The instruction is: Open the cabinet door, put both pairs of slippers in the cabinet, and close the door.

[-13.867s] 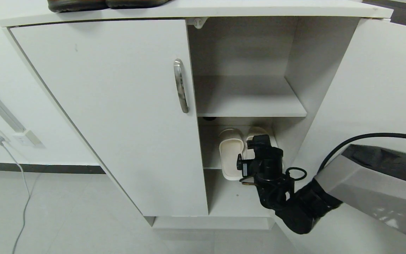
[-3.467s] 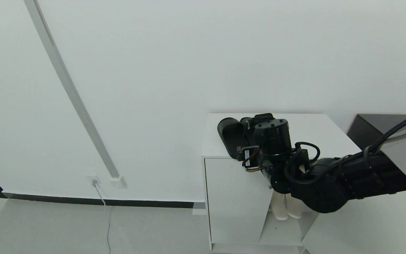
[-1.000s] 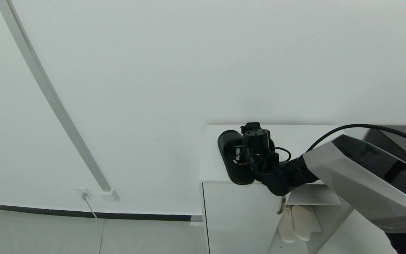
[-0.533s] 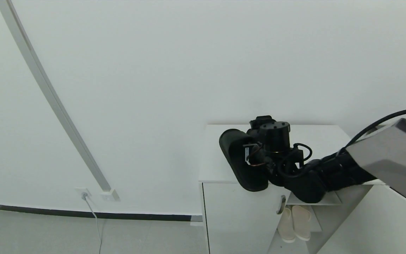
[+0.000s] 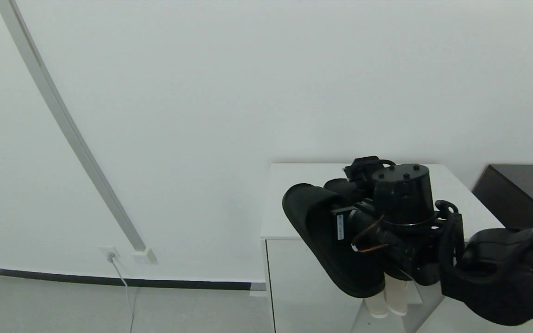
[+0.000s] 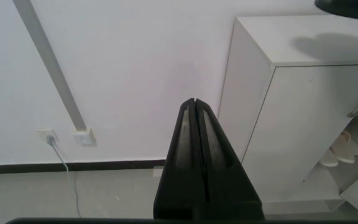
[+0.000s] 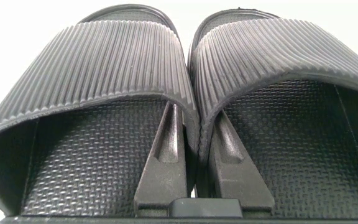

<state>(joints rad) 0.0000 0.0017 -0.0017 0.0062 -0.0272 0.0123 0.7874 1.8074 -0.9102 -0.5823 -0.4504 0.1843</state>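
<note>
A pair of black ribbed slippers [image 5: 336, 240] hangs in front of the white cabinet's top [image 5: 294, 203], clear of it. My right gripper [image 7: 194, 134] is shut on them, one finger [image 7: 163, 162] inside each slipper, pinching the two inner walls together. A pair of white slippers [image 5: 389, 300] lies on a shelf inside the cabinet, partly hidden by the black pair. The cabinet's left door [image 5: 303, 286] is closed. My left gripper [image 6: 196, 124] hangs shut and empty to the left of the cabinet [image 6: 291, 124], facing the wall.
A wall socket with a cable [image 5: 109, 255] and a slanted grey conduit [image 5: 63, 125] are on the wall left of the cabinet. A dark piece of furniture [image 5: 521, 189] stands to the cabinet's right. Open floor lies to the cabinet's left.
The right arm has lifted the black slippers off the cabinet top and drawn them toward the camera. The camera view has stayed put over the last second.
</note>
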